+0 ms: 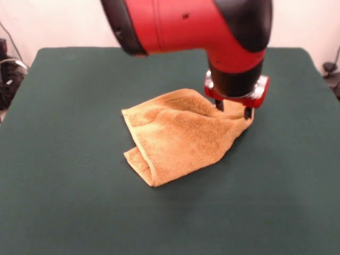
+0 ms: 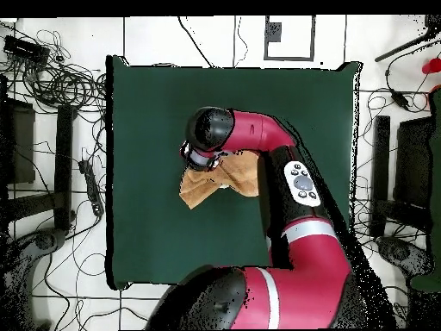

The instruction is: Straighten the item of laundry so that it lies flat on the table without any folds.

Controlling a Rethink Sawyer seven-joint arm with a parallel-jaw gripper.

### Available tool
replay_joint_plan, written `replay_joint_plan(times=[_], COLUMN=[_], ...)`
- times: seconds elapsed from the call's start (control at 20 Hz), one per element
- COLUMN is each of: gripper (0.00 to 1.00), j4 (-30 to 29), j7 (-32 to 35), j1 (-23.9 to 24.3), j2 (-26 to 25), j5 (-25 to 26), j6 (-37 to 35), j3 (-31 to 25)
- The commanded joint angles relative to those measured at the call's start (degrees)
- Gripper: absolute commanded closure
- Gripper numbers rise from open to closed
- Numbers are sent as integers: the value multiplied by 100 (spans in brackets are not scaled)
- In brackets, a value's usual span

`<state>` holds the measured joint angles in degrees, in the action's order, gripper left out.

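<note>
The orange-tan towel (image 1: 180,135) lies crumpled and doubled over near the middle of the dark green table (image 1: 74,191). A folded layer shows along its left edge. My gripper (image 1: 234,110) points down at the towel's right corner. Its two dark fingertips (image 1: 219,105) stand apart, well above the cloth there. In the overhead view the towel (image 2: 205,188) shows partly under the arm's wrist (image 2: 209,131), which hides the gripper. No label shows.
The red arm (image 2: 297,224) lies over the table's (image 2: 146,103) right part in the overhead view. Cables and equipment (image 2: 52,86) lie on the floor around the table edges.
</note>
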<state>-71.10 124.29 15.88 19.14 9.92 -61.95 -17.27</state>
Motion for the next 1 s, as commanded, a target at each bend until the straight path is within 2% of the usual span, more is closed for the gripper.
replay_joint_plan(times=[0.05, 0.35, 0.7, 0.75, 1.0], gripper=[0, 0, 0, 100, 100], j4=[5, -284, -187, -192, -234], j7=[-167, -332, -500, -500, -388], j1=[3, 100, 124, 123, 99], j2=[-516, -513, -560, -558, -531], j5=[303, 343, 349, 350, 350], j6=[450, 534, 411, 425, 583], j3=[23, -73, -136, -139, -121])
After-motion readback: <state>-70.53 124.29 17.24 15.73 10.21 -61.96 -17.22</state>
